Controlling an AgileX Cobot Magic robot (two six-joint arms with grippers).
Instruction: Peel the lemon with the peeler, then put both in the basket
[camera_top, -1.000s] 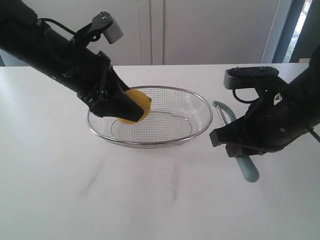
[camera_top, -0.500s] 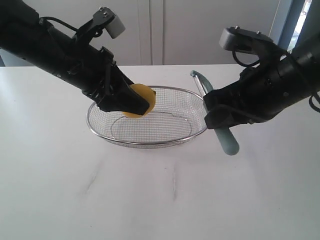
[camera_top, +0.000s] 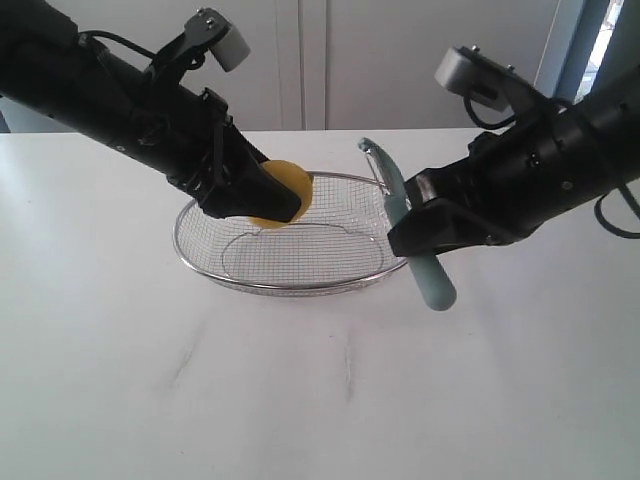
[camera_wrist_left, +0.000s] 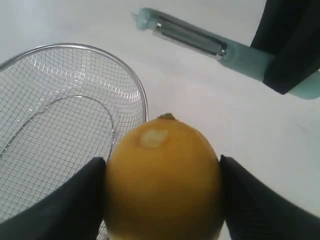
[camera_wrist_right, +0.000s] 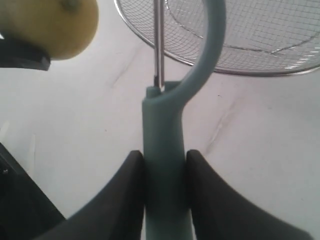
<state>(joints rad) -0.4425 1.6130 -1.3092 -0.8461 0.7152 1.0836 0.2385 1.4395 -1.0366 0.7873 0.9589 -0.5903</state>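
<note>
My left gripper (camera_top: 272, 203) is shut on the yellow lemon (camera_top: 288, 186), held above the back left of the wire basket (camera_top: 200, 260); its nub end faces outward in the left wrist view, lemon (camera_wrist_left: 162, 175), gripper (camera_wrist_left: 162, 192). The right gripper (camera_top: 415, 228) is shut on the pale teal handle of the peeler (camera_top: 428, 280), lifted off the table with its metal-bladed head (camera_top: 375, 155) up over the basket's right rim, a short gap from the lemon. In the right wrist view the peeler (camera_wrist_right: 165, 165) runs out between the fingers (camera_wrist_right: 125, 195) towards the basket (camera_wrist_right: 280, 62) and lemon (camera_wrist_right: 55, 25).
The basket stands in the middle of a white table (camera_top: 320, 400). White cabinet doors (camera_top: 400, 60) rise behind the far edge. Both black arms hang over the basket's two ends.
The right gripper has lifted the peeler off the table and carried it left, up over the basket's right rim. The left gripper has raised the lemon slightly, towards the peeler.
</note>
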